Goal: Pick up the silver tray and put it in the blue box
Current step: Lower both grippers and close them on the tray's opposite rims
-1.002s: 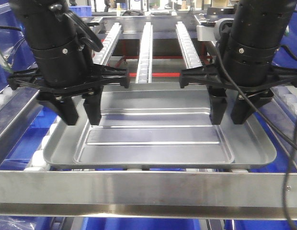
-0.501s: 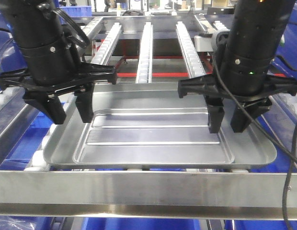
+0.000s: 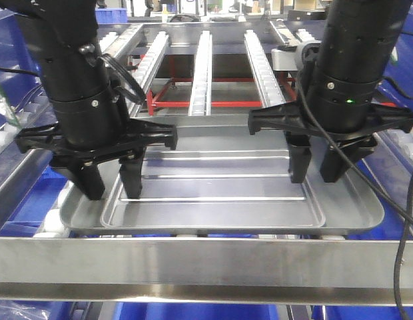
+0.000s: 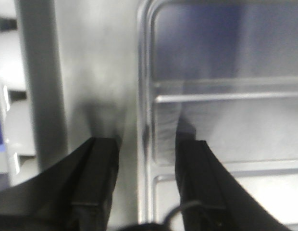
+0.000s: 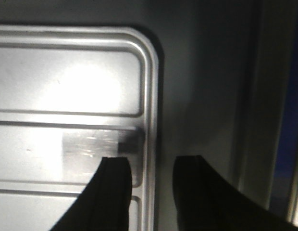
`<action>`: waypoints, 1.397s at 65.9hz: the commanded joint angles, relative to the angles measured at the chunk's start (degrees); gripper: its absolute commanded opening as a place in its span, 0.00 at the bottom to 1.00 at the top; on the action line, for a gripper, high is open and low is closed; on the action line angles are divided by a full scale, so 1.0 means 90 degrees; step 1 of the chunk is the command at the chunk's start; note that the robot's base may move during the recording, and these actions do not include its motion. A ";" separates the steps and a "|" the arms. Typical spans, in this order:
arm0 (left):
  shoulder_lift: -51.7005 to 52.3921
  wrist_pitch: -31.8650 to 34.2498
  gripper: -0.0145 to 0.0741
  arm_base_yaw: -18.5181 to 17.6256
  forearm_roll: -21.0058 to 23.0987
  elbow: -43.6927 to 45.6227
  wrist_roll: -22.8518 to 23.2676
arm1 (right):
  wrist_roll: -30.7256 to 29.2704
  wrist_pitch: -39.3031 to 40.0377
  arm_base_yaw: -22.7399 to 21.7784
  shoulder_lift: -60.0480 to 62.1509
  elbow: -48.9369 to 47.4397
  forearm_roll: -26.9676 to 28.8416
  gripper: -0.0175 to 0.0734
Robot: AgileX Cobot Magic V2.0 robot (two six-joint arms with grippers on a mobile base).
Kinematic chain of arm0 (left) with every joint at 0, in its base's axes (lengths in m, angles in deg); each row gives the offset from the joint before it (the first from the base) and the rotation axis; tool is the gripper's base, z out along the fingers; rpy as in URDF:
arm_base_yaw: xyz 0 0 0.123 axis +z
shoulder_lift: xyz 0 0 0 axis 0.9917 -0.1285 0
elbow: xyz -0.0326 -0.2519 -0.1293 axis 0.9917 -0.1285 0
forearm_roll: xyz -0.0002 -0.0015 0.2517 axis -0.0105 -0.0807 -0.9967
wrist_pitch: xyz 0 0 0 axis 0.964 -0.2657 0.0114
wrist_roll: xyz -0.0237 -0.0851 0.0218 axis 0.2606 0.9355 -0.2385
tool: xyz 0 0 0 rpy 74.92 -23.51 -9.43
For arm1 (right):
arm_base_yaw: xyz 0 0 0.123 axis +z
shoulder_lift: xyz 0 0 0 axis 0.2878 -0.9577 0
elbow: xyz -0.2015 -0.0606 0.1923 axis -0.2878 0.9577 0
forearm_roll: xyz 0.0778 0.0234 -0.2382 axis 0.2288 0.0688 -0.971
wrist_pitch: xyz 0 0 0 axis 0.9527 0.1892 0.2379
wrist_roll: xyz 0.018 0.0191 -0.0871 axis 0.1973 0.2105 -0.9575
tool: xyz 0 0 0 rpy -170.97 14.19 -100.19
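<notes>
The silver tray (image 3: 220,208) lies flat on the roller rails (image 3: 201,67), just behind the steel front bar (image 3: 206,260). The left gripper (image 3: 113,190) hangs low at the tray's left side, jaws apart, one finger over the flat rim and the other over the sunken centre. The right gripper (image 3: 314,175) straddles the right side likewise, jaws apart and gripping nothing.

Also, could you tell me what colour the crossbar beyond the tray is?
The crossbar is red, clearest in the exterior front-facing view.

Steel roller rails (image 3: 201,67), red crossbar (image 3: 226,103).
</notes>
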 commanded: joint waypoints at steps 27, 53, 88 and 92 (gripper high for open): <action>0.0177 0.0349 0.41 -0.0012 -0.0072 0.0184 0.0088 | -0.0051 0.0316 -0.0024 0.0168 -0.0204 -0.0125 0.58; 0.0138 0.0334 0.41 -0.0012 -0.0072 0.0184 0.0088 | -0.0051 0.0312 -0.0024 0.0108 -0.0204 -0.0125 0.58; 0.0138 0.0182 0.41 -0.0012 -0.0072 0.0184 0.0088 | -0.0051 0.0247 -0.0024 0.0036 -0.0204 -0.0125 0.58; 0.0138 0.0182 0.41 -0.0012 -0.0072 0.0184 0.0088 | -0.0051 0.0247 -0.0024 0.0036 -0.0204 -0.0125 0.58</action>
